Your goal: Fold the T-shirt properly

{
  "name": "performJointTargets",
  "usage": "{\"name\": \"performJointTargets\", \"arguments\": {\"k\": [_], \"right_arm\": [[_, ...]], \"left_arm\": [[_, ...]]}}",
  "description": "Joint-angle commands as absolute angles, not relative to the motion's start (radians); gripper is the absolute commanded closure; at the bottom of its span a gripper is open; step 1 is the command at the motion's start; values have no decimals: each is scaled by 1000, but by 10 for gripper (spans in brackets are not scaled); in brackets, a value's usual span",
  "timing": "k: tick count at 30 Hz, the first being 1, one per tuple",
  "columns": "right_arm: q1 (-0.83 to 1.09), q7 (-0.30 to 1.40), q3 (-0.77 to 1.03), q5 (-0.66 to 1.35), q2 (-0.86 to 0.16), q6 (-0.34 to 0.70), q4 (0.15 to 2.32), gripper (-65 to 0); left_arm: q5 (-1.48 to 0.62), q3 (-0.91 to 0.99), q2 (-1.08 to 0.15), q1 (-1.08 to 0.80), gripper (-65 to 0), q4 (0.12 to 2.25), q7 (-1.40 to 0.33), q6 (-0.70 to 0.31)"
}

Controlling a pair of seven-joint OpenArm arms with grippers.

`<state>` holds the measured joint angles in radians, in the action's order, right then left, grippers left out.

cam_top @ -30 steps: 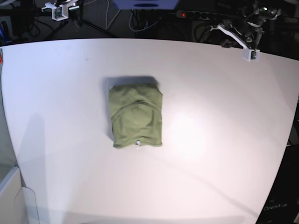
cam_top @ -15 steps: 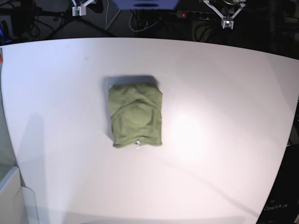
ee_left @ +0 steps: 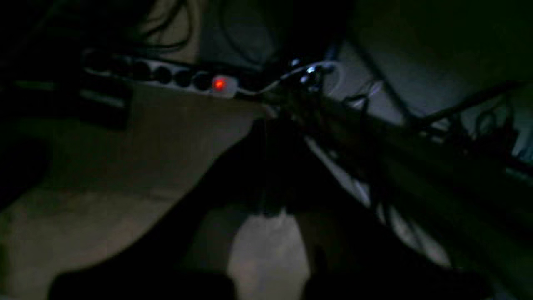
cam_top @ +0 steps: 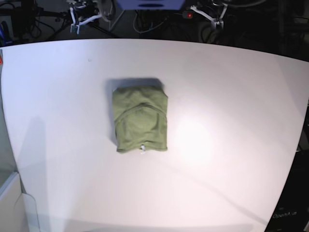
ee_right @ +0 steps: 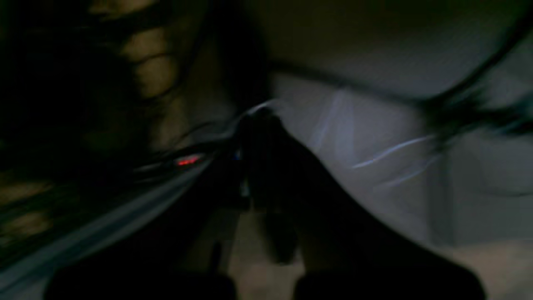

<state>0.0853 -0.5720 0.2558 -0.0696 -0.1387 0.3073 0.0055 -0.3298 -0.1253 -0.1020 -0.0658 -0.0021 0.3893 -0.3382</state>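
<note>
Both tools are parked way up at the back edge of the counter, off the work area entirely. The left tool [cam_top: 216, 18] sits at the far edge on the right as you face it, the right tool [cam_top: 76, 25] at the far edge on the left. Both are clenched with nothing in them. From their own wrist views you mostly get darkness: the left tool [ee_left: 270, 208] is just a black shape against a dim floor, and the right tool [ee_right: 250, 196] is a blurry dark shape too. Behind the left one there's a power strip [ee_left: 175, 79] with a glowing red switch, plus a tangle of cables I can't really make out.

Out from there, the white counter [cam_top: 231, 96] is lit hard from above, with a bright glare patch a bit right of centre.

The T-shirt [cam_top: 140, 120] is lying flat on the counter, a little left of the middle, well apart from both tools. It's folded into a compact upright rectangle, olive green, with a curved seam line showing on top and a small white label [cam_top: 143, 148] peeking out at the near edge. Its far edge throws a dark shadow onto the counter.
</note>
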Motion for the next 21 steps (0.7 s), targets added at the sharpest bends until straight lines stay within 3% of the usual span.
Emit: {"name": "performJointTargets", "arguments": {"k": [1, 4, 10, 21], "right_arm": [[107, -549, 226, -71, -143, 277, 0, -1], [105, -481, 124, -70, -125, 148, 7, -1], [74, -394, 73, -67, -116, 31, 44, -46], [77, -383, 77, -64, -116, 12, 45, -57]], "left_arm": [[-334, -122, -110, -45, -15, 0, 407, -335], [-329, -124, -110, -18, -18, 0, 358, -335], [-326, -128, -110, 25, -20, 0, 222, -334], [-231, -128, -77, 24, -20, 45, 147, -234]]}}
